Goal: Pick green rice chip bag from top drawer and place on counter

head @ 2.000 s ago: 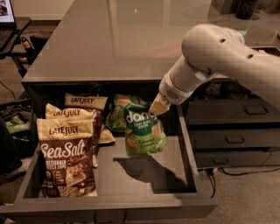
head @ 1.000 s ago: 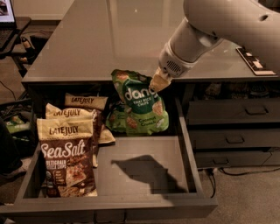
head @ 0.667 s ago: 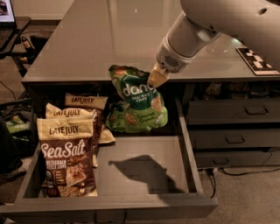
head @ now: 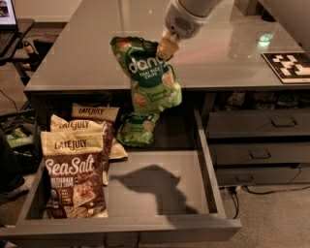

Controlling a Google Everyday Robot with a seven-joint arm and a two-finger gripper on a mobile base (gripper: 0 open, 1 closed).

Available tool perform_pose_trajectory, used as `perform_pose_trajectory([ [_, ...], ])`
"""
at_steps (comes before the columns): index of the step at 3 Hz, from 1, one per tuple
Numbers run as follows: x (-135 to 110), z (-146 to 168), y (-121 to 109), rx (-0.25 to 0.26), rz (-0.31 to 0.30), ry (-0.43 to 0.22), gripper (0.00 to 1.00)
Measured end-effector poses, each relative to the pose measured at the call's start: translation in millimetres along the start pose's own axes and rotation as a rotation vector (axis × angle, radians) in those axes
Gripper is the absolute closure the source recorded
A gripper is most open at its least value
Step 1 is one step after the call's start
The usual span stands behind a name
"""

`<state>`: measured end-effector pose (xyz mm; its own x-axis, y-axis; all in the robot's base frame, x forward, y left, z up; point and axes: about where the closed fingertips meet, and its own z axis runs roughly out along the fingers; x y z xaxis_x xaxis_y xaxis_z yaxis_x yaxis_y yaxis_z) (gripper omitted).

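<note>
My gripper (head: 166, 47) is shut on the top edge of the green rice chip bag (head: 150, 77). The bag hangs upright with its "dang" logo facing me, lifted out of the top drawer (head: 160, 189) and now in front of the counter's (head: 97, 53) front edge. The drawer is pulled open, and the bag's shadow lies on its grey floor. A second green bag (head: 137, 128) still lies at the back of the drawer, just below the held one.
Several cream-and-brown Late July Sea Salt bags (head: 75, 174) stand in the drawer's left half. Narrower grey drawers with handles (head: 261, 140) are to the right. A black-and-white marker tag (head: 290, 65) lies on the counter's right side. A laptop (head: 7, 14) sits far left.
The gripper has risen with the green bag from inside the drawer to well above counter height and moved slightly left. The second green bag underneath has come into view.
</note>
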<state>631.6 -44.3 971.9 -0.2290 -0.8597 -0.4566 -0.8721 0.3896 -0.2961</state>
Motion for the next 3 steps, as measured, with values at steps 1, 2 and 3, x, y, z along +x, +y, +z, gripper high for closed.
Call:
perform_pose_trajectory([
  [1,-30.8,0.5,-17.2,-0.024,-0.060,-0.017,1.00],
  [2,-37.4,-6.8,-21.8,-0.012,-0.061,-0.034,1.00],
  [3,-43.1,14.1,-28.9,-0.049,-0.093,-0.034,1.00],
])
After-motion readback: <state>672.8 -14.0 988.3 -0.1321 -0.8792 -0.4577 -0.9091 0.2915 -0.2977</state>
